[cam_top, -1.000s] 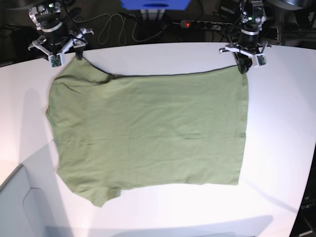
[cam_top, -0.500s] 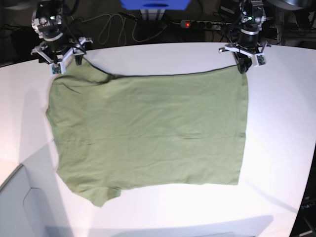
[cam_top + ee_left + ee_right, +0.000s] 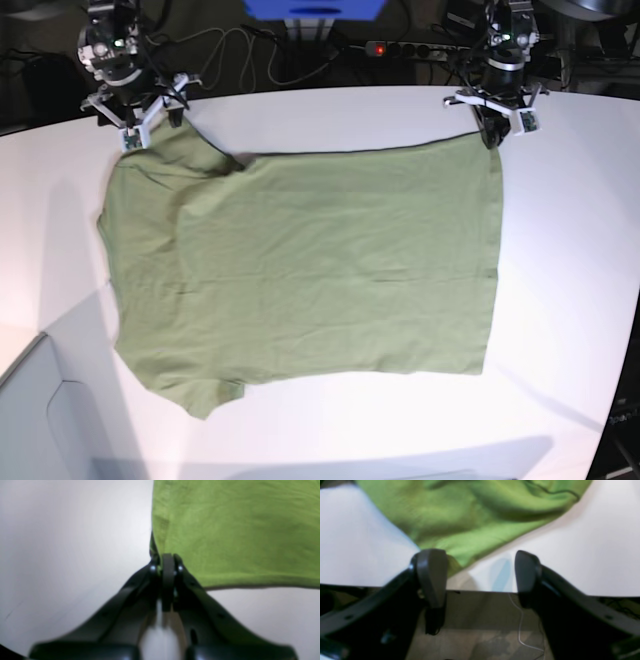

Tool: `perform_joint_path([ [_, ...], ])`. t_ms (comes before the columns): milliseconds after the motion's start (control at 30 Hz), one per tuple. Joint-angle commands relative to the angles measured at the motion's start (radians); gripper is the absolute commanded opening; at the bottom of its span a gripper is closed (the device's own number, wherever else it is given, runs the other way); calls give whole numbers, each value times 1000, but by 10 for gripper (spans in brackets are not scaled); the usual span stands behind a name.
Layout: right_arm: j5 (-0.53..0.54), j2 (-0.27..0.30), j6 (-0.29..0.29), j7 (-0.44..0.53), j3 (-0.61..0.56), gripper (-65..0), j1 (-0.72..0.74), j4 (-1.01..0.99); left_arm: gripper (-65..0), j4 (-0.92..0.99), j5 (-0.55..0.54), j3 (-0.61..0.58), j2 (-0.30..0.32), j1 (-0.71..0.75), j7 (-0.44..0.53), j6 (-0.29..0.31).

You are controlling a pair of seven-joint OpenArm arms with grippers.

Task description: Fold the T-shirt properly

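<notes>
We see a broad white table (image 3: 570, 250) with a curved far edge filling most of the base view, brightly lit from above so that its surface glares towards 6 o'clock. Soft grey shadows fall across it at 8 o'clock. Beyond the far edge, at 12 o'clock, the room is dark; a blue box (image 3: 315, 9) sits there, with a black power strip (image 3: 405, 49) showing a red light just towards 1 o'clock. Loose cables (image 3: 235, 55) trail at 11 o'clock. In the right wrist view, a brownish floor (image 3: 480, 627) lies below the table's edge, a thin white wire (image 3: 520, 627) across it
</notes>
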State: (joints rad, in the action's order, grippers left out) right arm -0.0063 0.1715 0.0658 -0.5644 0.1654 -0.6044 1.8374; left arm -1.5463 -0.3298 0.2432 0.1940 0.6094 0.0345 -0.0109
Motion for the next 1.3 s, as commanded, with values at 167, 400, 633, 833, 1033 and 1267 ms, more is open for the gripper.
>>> perform_joint_path([
  [167,-5,4,15,-12,-2,-538,-7,-5,-650,-1,2,2,0,31,-41,-4],
  [400,-5,21,15,-7,4,-649,-9,-43,-650,-1,2,2,0,33,-41,-4],
  [633,-5,27,15,-10,4,-649,-39,58,-650,-10,2,5,0,51,-41,-4],
  [833,-5,21,15,-12,61,-649,-73,167,-650,-10,2,5,0,63,-40,-4],
  [1033,-4,21,15,-9,95,-649,-94,227,-650,-12,2,6,2,66,-38,-4],
  [1267,-4,21,15,-12,92,-649,-59,238,-650,-12,2,41,5,57,-38,-2],
])
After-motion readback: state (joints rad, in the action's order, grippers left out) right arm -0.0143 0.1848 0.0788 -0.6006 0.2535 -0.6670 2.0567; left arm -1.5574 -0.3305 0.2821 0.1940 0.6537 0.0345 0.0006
